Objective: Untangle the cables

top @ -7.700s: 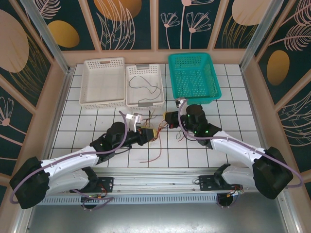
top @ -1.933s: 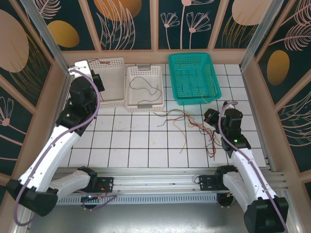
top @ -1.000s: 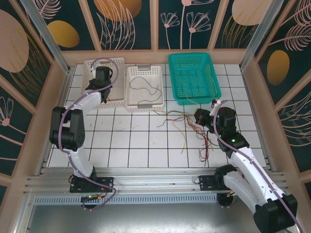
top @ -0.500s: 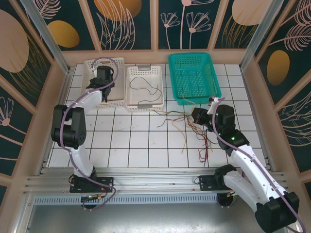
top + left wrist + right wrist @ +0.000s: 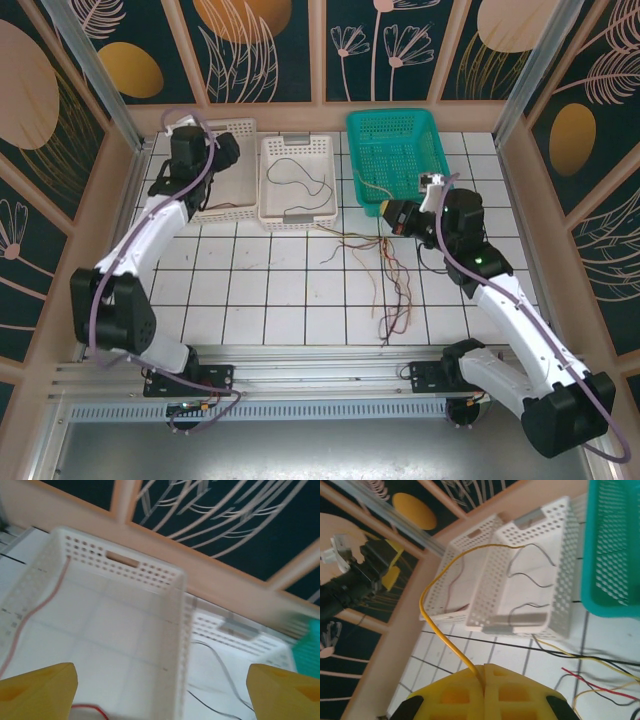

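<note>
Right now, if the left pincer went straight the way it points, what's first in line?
Likely the left white basket: the open left pincer aims into it, toward the floor beside its right wall. Depth is unclear.

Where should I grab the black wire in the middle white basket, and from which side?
Probably the open middle curve of the black wire, from straight above: it lies flat and alone on the basket floor, and the walls block a sideways approach.

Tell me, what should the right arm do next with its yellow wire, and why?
Probably carry the yellow cable over the teal basket and open: the right fingers are shut on it beside that basket, and a black cable already lies in the middle white basket.
</note>
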Action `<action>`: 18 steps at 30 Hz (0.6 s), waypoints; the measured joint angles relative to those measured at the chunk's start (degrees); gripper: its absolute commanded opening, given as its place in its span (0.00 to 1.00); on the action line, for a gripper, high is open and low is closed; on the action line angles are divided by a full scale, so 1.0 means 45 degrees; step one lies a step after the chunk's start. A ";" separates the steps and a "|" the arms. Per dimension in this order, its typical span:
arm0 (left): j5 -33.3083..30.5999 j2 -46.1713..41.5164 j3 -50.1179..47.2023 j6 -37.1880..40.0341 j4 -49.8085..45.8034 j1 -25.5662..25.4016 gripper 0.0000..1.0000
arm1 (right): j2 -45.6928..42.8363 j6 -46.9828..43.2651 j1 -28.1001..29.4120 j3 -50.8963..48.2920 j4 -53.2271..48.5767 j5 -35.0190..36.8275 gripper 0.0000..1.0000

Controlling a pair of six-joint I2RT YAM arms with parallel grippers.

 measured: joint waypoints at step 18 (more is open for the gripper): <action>0.3317 -0.1919 -0.5882 -0.2438 0.3468 -0.6062 0.90 | 0.0923 0.0350 0.0160 0.2356 0.0831 -0.1982 0.00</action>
